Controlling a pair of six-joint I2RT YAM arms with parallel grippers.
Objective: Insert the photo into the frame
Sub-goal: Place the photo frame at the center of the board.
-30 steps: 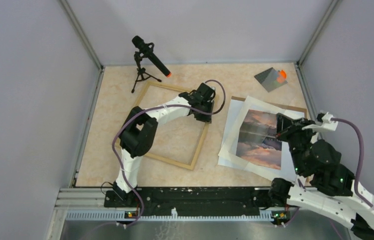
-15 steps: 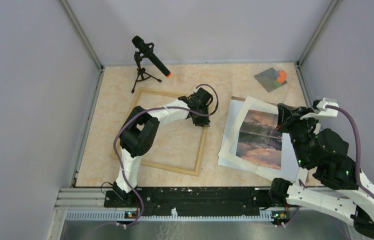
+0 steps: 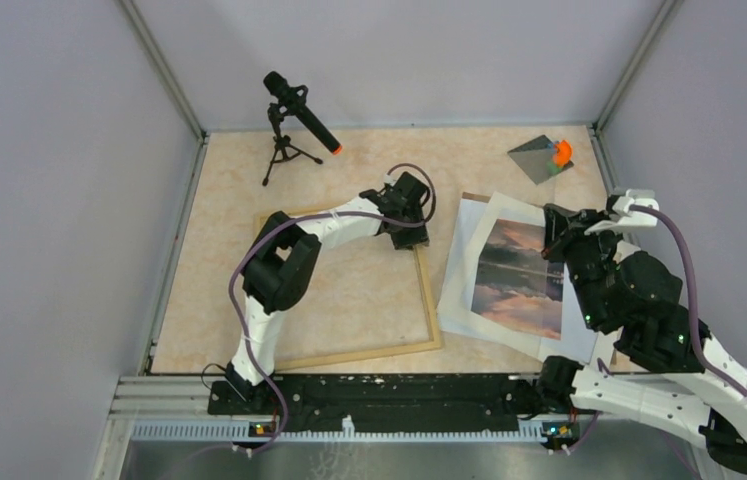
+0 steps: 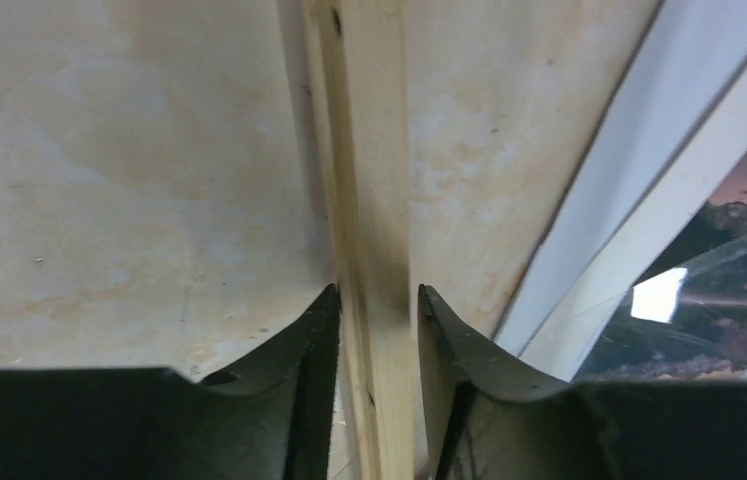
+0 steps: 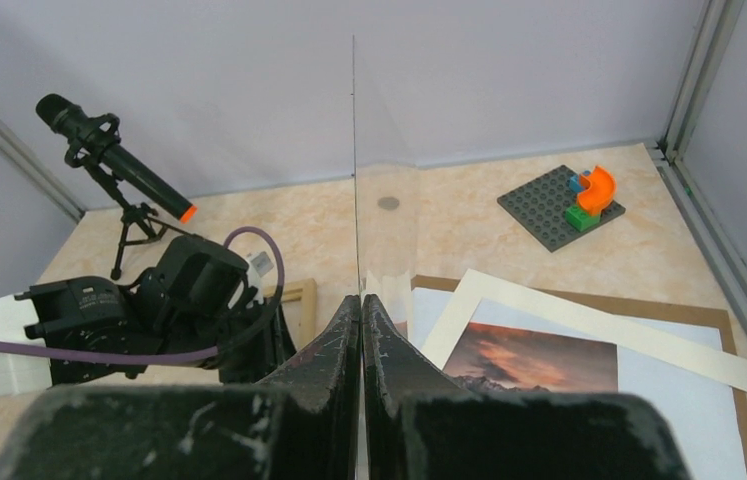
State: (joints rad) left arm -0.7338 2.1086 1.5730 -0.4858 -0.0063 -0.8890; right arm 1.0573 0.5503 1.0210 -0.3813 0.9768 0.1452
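Observation:
The frame (image 3: 359,355) of thin pale wood lies flat at centre left, and its right strip (image 4: 369,150) runs between my left gripper's fingers. My left gripper (image 3: 411,240) (image 4: 377,295) straddles that strip, open, with a thin gap at the right finger. The photo (image 3: 517,275) (image 5: 529,355) (image 4: 739,250), a sunset over dark mountains, lies on the stack to the right of the frame. My right gripper (image 3: 552,225) (image 5: 361,298) is shut on a clear pane (image 5: 354,150) that I see edge-on, held above the photo's far left corner.
A cream mat lies over the photo's edges and a brown backing board (image 5: 729,330) under the photo. A microphone on a tripod (image 3: 294,110) stands at the back left. A grey studded plate with an orange piece (image 3: 544,157) sits at the back right. Walls close in three sides.
The frame has swung round, its near right corner moving right towards the stack. My left gripper's fingers have eased apart on the strip. My right arm has shifted back a little with the pane.

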